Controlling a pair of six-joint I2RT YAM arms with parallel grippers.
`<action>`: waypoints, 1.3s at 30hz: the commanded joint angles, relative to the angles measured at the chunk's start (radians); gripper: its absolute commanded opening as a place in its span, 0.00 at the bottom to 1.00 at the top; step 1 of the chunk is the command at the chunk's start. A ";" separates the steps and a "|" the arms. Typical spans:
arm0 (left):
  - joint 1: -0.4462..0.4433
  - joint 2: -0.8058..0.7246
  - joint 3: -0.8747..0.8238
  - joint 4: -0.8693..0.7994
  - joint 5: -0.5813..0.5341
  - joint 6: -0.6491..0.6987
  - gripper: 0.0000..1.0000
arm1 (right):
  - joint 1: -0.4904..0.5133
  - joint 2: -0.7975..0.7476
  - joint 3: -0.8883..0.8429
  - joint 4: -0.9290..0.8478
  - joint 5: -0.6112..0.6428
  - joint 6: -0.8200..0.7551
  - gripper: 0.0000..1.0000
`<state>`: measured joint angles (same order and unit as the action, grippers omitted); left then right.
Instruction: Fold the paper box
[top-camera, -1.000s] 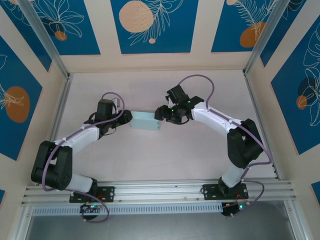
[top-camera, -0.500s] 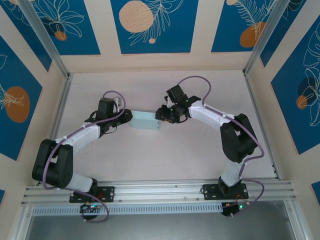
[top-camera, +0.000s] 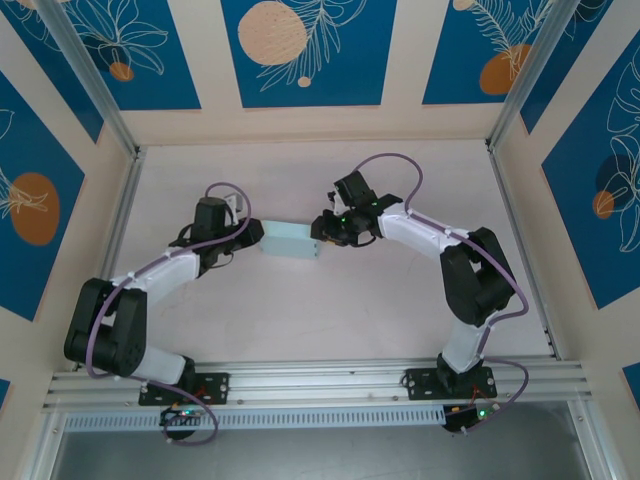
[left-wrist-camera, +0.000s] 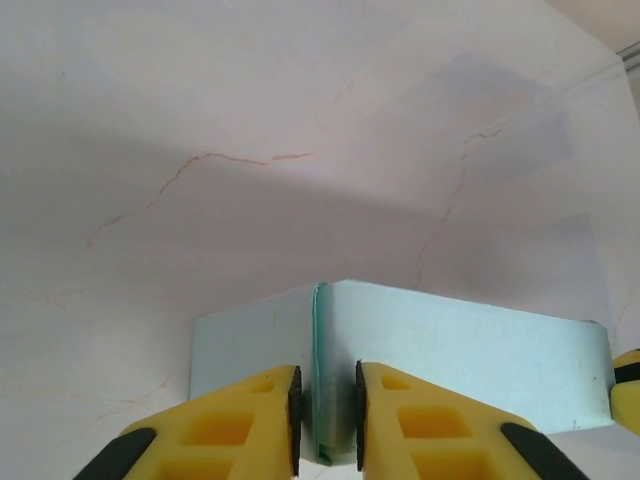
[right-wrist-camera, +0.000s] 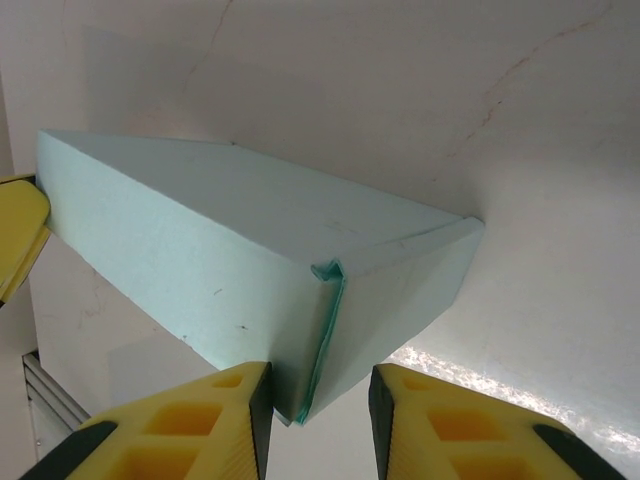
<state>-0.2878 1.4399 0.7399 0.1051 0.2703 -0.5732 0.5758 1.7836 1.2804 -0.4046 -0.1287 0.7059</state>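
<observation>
- The box (top-camera: 290, 241) is a small, pale blue, closed-up box. It sits near the middle of the table (top-camera: 300, 320), a little to the left, and lies long-ways between the two arms.
- The left claw (top-camera: 252, 234) is at the box's left end. The right claw (top-camera: 322, 228) is at its right end.
- In the left wrist view, the left claw (left-wrist-camera: 327, 420) is clenched on the box (left-wrist-camera: 460, 350). Its two yellow fingers (left-wrist-camera: 240, 420) pinch a thin folded edge at the box's corner.
- A bit of another yellow finger (left-wrist-camera: 627, 390) peeks in at the box's far end.
- In the right wrist view, the right claw (right-wrist-camera: 320, 420) is loose. Its fingers (right-wrist-camera: 200, 425) stand a little apart, with the box's corner between them.
- The box (right-wrist-camera: 200, 240) has a seam down that corner, where the card layers meet.
- A yellow tip (right-wrist-camera: 15, 235) touches the box's other end.
- The table is pale, with thin cracks like marble.
</observation>
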 joint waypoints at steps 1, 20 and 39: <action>-0.004 0.010 -0.111 -0.138 0.030 0.032 0.21 | 0.037 -0.008 -0.023 -0.104 0.083 -0.039 0.34; -0.025 -0.235 -0.329 -0.083 0.034 -0.071 0.27 | 0.201 -0.142 -0.139 -0.127 0.296 0.002 0.31; -0.025 0.134 -0.020 0.019 0.071 0.011 0.55 | 0.121 0.115 0.094 -0.155 0.252 0.074 0.58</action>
<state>-0.3073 1.5188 0.6731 0.0761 0.2874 -0.5835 0.7147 1.8626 1.3376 -0.5362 0.1417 0.7612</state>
